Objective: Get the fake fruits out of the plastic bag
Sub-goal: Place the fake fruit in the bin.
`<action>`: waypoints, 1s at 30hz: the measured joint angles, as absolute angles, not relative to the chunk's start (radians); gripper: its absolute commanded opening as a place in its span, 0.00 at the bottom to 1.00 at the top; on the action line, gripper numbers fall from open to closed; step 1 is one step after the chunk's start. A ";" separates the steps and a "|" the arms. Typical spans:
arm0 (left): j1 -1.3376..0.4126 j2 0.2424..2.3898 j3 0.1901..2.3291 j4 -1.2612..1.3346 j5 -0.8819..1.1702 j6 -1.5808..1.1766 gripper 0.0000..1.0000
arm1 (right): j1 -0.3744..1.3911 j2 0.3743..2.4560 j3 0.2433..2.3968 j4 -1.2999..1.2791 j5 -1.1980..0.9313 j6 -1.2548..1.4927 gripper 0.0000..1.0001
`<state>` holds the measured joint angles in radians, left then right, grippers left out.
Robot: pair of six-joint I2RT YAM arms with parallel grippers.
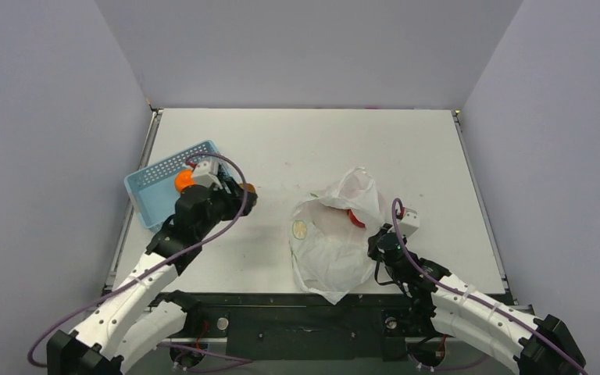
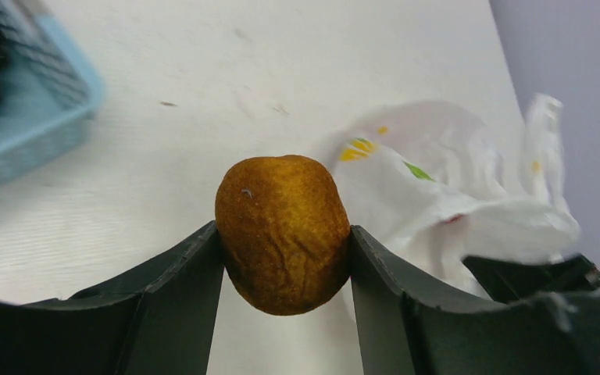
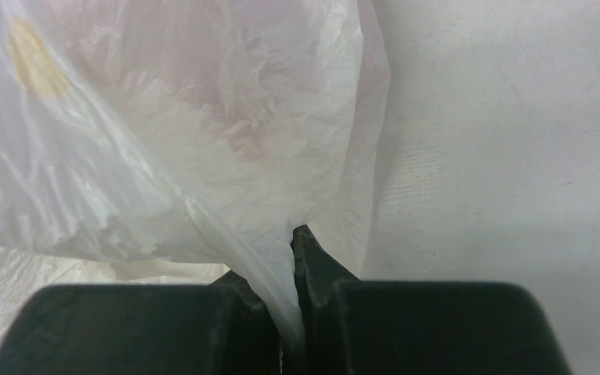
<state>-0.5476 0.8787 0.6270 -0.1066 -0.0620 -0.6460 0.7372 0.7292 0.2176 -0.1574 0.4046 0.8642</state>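
Nearest you, both arms start from their bases at the table's near edge. Your left arm climbs forward and bends right, so its wrist sits just beside the near right corner of the blue basket (image 1: 150, 205), fingers aimed toward the plastic bag (image 1: 330, 248). Your right arm lies low and runs forward and left, ending at the bag's right edge.

The prints on the bag are small green and yellow shapes; no lettering can be made out on them.

Your left gripper (image 2: 283, 232) stands about half open, clamped on the yellowish-brown piece (image 2: 283, 250). One finger presses each side of it, and it is held over the bare table (image 1: 320, 148) between basket and bag. Your right gripper (image 3: 295, 242) is fully closed, its tips pinching a fold of the bag's thin film, which rises crinkled from that pinch.

Farther out, the bag lies right of centre, well apart from the basket, with its upper part bunched and lifted. A red piece (image 1: 355, 217) shows at its opening. On the left, a round orange (image 1: 183, 180) lies in the basket, just behind the left wrist.
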 measured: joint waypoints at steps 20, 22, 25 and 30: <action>0.253 1.407 0.960 -0.417 0.207 -0.355 0.27 | 0.756 0.734 0.218 -0.155 0.415 0.854 0.00; 0.279 1.458 0.968 -0.429 0.241 -0.347 0.32 | 0.756 0.734 0.218 -0.155 0.415 0.853 0.00; 0.315 1.488 0.968 -0.460 0.258 -0.332 0.42 | 0.760 0.734 0.218 -0.154 0.416 0.852 0.00; 0.336 1.487 0.968 -0.469 0.255 -0.315 0.65 | 0.761 0.734 0.218 -0.153 0.415 0.849 0.00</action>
<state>0.3359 1.4872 0.9676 -0.4686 0.2554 -0.3145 0.7612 0.7338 0.2176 -0.1528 0.4152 0.8494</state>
